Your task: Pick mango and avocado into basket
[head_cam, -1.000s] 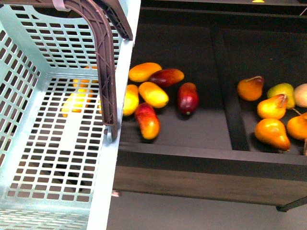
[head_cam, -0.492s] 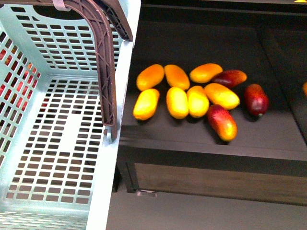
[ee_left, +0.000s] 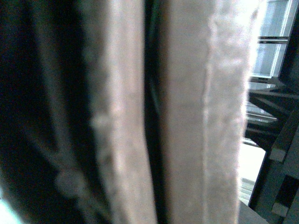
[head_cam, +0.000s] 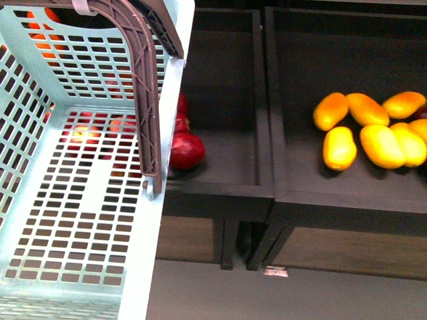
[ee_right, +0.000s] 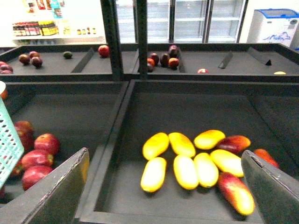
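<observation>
Far left, the basket (head_cam: pixel 40 67) fills my front view. It is turquoise and slotted, and its brown ribbed handle (head_cam: pixel 148 100) curves down over the rim on the side nearest the fruit. Through the slots I make out red apples (head_cam: pixel 185 150) in the dark bin behind, and one sits just beside the handle's foot.

My left wrist camera gives only blurred pale-brown bands right against the lens, so I cannot tell whether my left end effector is clenched or released.

Moving right, an upright divider (head_cam: pixel 263 100) splits the display, and past it come the mangoes (head_cam: pixel 339 148). They are orange-yellow ovals lying flat on the floor of the right-hand bin, with gaps between several of them, in a loose cluster that runs off the frame edge.

From my right wrist, that cluster (ee_right: pixel 154 174) shows red-blushed mangoes on its far side. My right end effector (ee_right: pixel 164 153) hangs above the bin's front, fingers (ee_right: pixel 70 182) spread wide, released and grasping nothing, well apart from the fruit.

On the rear shelf lies a small dark green fruit (ee_right: pixel 67 54), too small to tell if it is the avocado.
</observation>
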Robot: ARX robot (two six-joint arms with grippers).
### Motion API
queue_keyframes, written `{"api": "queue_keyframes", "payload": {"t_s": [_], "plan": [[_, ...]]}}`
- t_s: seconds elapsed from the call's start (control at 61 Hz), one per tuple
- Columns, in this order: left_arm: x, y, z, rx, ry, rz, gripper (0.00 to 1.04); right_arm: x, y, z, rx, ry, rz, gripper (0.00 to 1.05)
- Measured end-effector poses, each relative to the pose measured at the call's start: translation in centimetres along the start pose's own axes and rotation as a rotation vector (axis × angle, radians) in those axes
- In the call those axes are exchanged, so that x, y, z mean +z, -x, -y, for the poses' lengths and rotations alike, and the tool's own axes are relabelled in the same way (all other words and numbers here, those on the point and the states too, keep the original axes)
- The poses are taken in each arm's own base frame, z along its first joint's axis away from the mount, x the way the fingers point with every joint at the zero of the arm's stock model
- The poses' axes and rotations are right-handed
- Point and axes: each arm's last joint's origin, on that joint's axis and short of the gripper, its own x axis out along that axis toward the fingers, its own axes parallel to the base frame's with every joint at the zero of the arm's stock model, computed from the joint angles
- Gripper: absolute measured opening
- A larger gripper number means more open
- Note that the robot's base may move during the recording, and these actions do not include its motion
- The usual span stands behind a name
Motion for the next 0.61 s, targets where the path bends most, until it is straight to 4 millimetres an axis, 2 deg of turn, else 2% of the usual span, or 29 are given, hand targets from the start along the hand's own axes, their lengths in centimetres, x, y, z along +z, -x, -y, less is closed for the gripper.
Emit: {"api": "queue_keyframes", "payload": {"t_s": [0.459, 0.607], "plan": [[0.45, -0.05, 0.04, -0.003, -0.013, 0.045, 0.27, 0.00, 0.00, -0.01, 0.007, 0.000, 0.000, 0.96], [0.14, 0.01, 0.01, 0.000, -0.001, -0.002, 0.27, 0.00, 0.00, 0.00, 0.004, 0.000, 0.000, 0.96]]}}
